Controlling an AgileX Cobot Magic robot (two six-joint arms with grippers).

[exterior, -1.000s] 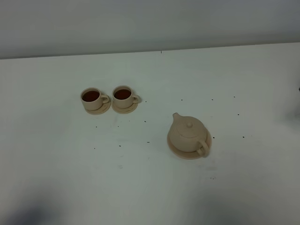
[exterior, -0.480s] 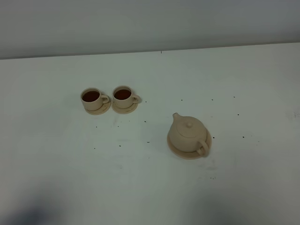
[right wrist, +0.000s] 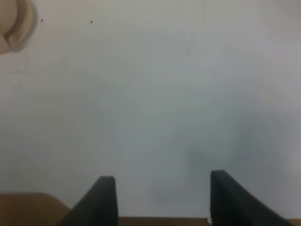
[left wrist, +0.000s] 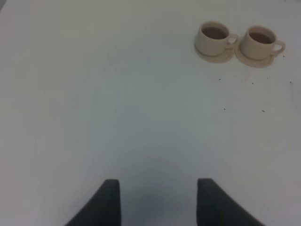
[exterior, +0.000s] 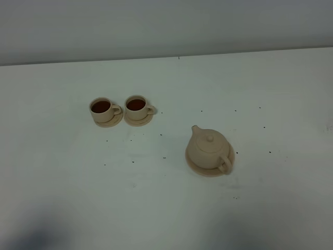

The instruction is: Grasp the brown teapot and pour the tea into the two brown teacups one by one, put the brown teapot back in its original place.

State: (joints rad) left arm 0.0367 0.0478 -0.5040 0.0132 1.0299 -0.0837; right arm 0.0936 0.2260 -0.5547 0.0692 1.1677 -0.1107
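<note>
The brown teapot [exterior: 209, 148] sits upright on its round plate [exterior: 200, 169], right of centre in the high view, spout toward the back left and handle toward the front right. The two brown teacups [exterior: 102, 109] [exterior: 137, 106] stand side by side on small saucers at the back left, both holding dark tea. Neither gripper shows in the high view. My left gripper [left wrist: 158, 203] is open over bare table, with both cups [left wrist: 214, 37] [left wrist: 260, 40] far ahead. My right gripper [right wrist: 162, 198] is open and holds nothing; only part of the teapot and its plate shows at a corner.
The white tabletop [exterior: 166, 208] carries small dark specks around the cups and teapot. A grey wall [exterior: 166, 26] runs along the back edge. A brown strip [right wrist: 28, 207] beyond the table's edge shows behind the right gripper's fingers.
A dark bit of the right arm at the high view's right edge one second ago has slid out of sight. The teapot and cups have not moved.
</note>
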